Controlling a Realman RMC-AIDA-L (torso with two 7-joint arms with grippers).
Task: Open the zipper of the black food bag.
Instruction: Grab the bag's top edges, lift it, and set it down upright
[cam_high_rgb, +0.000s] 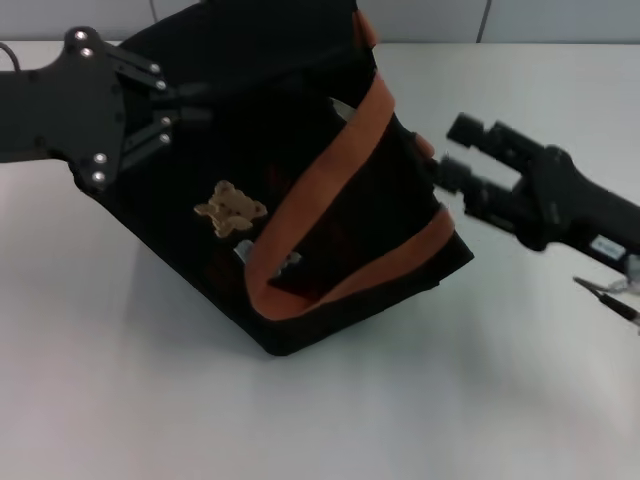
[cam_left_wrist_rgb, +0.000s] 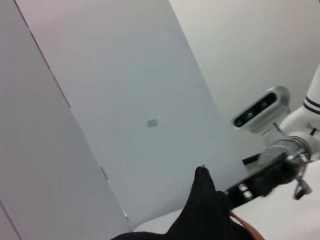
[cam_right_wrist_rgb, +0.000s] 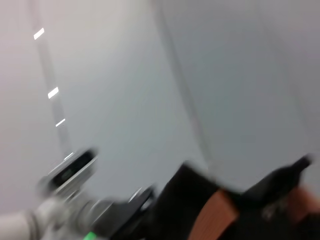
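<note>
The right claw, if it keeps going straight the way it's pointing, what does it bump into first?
Most likely the black food bag. In the head view the right claw points at the bag's side, near an orange strap, though depth is hard to judge.

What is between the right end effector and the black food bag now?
Nothing visible. In the head view the right end effector is already at the right side of the black food bag, beside an orange-brown strap. The left end effector is on the bag's upper left.
</note>
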